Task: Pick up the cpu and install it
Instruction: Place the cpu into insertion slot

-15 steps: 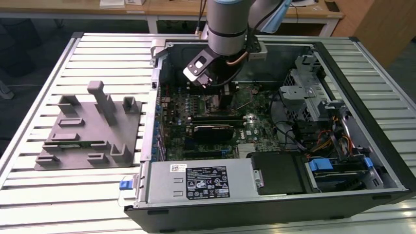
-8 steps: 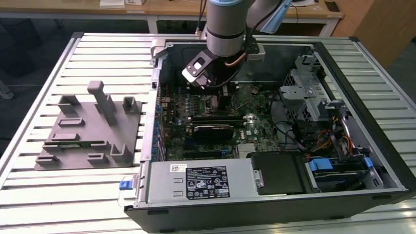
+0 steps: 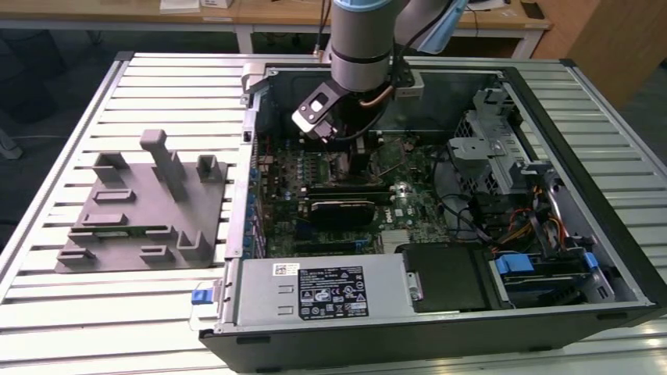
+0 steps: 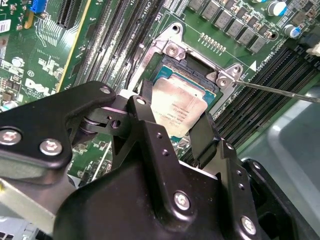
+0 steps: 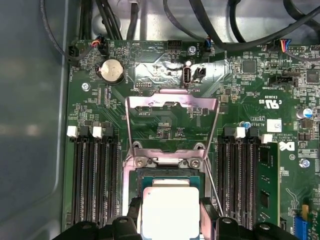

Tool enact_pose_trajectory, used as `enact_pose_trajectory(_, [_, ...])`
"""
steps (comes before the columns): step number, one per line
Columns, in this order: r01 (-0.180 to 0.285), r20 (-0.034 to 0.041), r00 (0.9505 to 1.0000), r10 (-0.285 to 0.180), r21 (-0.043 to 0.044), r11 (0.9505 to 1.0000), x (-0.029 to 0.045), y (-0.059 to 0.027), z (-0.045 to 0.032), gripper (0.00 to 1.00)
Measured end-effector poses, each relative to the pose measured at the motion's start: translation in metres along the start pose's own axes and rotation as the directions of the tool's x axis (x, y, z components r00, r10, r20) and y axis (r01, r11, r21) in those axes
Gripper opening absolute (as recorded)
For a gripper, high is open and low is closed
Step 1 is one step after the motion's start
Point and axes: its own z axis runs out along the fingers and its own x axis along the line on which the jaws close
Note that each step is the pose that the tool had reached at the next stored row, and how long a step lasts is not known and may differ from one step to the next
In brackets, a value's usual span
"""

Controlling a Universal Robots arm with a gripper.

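The cpu (image 4: pixel 177 107) (image 5: pixel 170 210) is a silvery square chip with a green edge. It sits level in or just above the black-framed socket (image 4: pixel 196 64) (image 5: pixel 170 175) on the green motherboard. My gripper (image 4: pixel 172 117) (image 5: pixel 170 217) is shut on the cpu, one black finger (image 4: pixel 144 100) on each of two opposite sides. The socket's metal load plate (image 5: pixel 172 106) stands swung open, and its thin lever (image 4: pixel 280 91) sticks out beside it. In the exterior view the arm (image 3: pixel 360 55) reaches down into the open computer case (image 3: pixel 583 234).
Black memory slots (image 5: pixel 95 175) flank the socket, with a green memory stick (image 5: pixel 267 187) in one row. A coin battery (image 5: pixel 112 71) and cables (image 5: pixel 210 30) lie beyond the socket. A grey parts fixture (image 3: pixel 140 211) sits at the exterior view's left, and the power supply (image 3: pixel 312 289) is at the case front.
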Motion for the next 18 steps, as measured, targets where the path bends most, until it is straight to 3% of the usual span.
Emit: enact_pose_trajectory(18, [0.0, -0.0001, 1.0, 0.0, -0.0001, 1.0, 0.0, -0.0001, 0.0032, 0.54])
